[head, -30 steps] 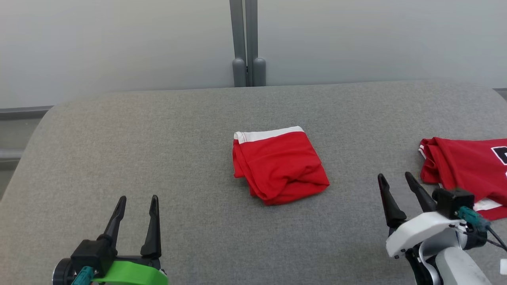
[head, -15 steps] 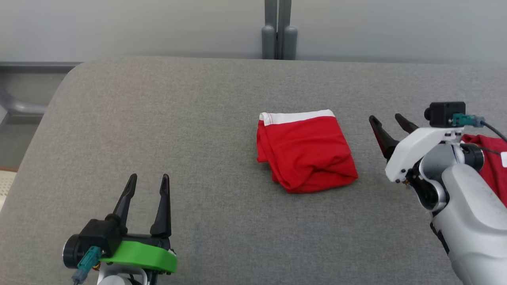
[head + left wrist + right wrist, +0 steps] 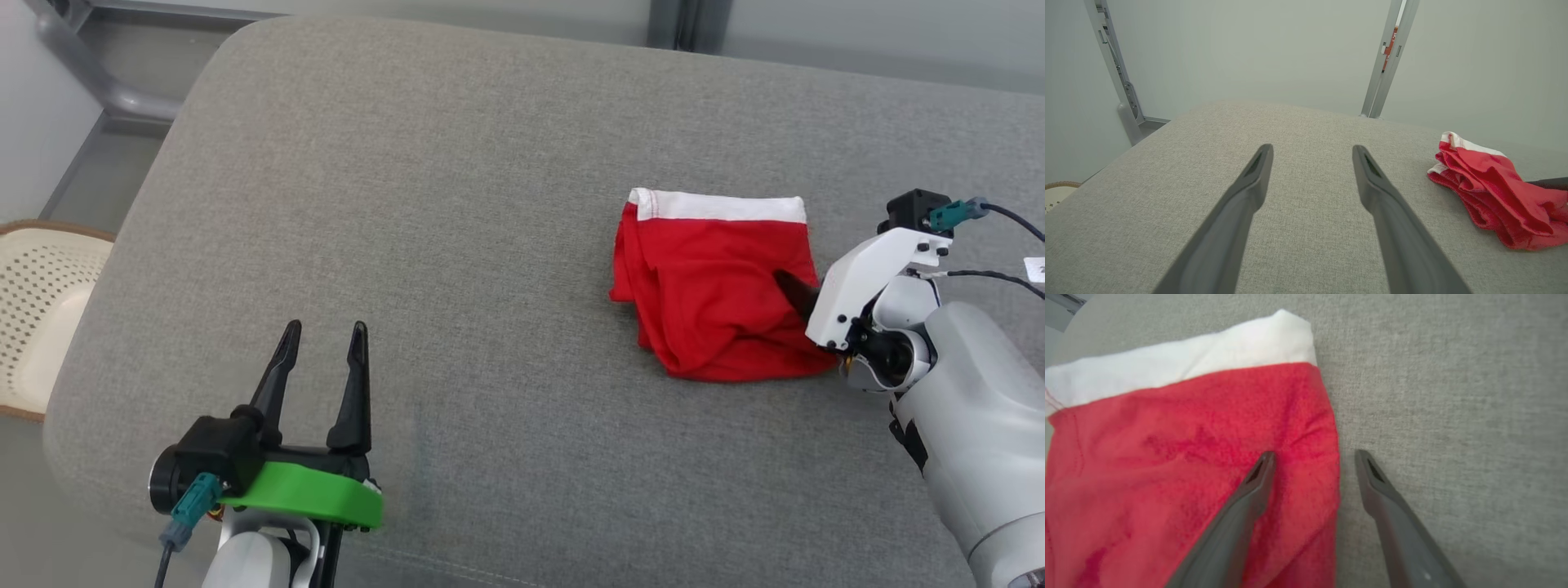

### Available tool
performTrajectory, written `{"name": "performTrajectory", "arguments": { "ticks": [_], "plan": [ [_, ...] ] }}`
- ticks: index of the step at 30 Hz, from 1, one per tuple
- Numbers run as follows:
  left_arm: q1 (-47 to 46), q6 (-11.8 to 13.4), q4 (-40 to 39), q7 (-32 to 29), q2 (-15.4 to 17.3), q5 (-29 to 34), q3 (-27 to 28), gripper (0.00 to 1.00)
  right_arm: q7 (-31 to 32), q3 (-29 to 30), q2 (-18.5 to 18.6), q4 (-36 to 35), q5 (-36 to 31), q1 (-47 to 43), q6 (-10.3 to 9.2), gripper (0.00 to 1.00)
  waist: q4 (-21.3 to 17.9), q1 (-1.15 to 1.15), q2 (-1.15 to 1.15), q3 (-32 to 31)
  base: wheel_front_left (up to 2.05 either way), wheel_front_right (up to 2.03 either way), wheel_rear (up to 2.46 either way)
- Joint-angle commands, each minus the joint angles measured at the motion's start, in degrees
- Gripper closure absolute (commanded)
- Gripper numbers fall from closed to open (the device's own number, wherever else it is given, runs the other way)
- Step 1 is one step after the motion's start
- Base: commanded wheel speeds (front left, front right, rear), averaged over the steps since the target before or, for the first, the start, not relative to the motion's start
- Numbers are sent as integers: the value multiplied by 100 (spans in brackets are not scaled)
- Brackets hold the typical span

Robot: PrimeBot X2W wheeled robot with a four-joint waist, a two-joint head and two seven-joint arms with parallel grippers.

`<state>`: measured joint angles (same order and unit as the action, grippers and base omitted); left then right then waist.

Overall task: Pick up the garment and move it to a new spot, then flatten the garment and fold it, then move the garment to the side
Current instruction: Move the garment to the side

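- At the right edge of the folded red garment (image 3: 710,286), the right gripper (image 3: 1314,454) has arrived within the last second; the head camera swung too.
- Its jaws stand wide, straddling that edge: one finger over cloth, one over bare counter (image 3: 449,204), nothing clamped.
- Likely a pinch is being set up, for a new spot or aside.
- Left gripper (image 3: 326,331) hovers well apart, jaws wide, empty.
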<state>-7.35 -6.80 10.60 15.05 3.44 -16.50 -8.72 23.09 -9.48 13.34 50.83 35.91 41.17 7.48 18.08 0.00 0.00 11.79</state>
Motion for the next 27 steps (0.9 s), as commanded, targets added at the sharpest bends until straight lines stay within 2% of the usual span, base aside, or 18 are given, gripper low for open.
{"name": "performTrajectory", "arguments": {
  "ticks": [1, 5, 6, 7, 8, 17, 27],
  "plan": [
    [-97, -17, 13, 14, -11, 20, 27, 0, 99, -55, -12, 128, 67, 35, 3, 0, 237, 0, 0, 208, 0, 0, 0],
    [-102, -30, 36, 14, -30, 32, 52, 0, 188, -191, -75, 359, 192, -38, 3, 0, 272, 0, 0, 197, 0, 0, 0],
    [-100, -29, 41, 14, -33, 38, 60, 0, 171, -220, -80, 384, 212, -41, 3, 36, 272, 0, 0, 187, 0, 0, 0],
    [-93, -30, 49, 14, -35, 49, 73, 0, 142, -262, -90, 399, 242, -43, 3, 89, 264, 0, 0, 167, 0, 0, 0],
    [-82, -32, 54, 14, -38, 58, 87, 0, 95, -298, -91, 395, 261, -47, 4, 100, 250, 0, 0, 144, 0, 0, 0],
    [35, -58, 24, 15, -34, 147, 81, 0, -593, -711, -15, -19, 551, -33, 4, 100, -152, 0, 0, -226, 0, 0, 0],
    [223, -69, 60, 14, 67, 224, -146, 0, -917, -1450, 173, -567, 956, -336, 3, 100, -1260, 0, 0, -773, 0, 0, 0]
  ]
}}
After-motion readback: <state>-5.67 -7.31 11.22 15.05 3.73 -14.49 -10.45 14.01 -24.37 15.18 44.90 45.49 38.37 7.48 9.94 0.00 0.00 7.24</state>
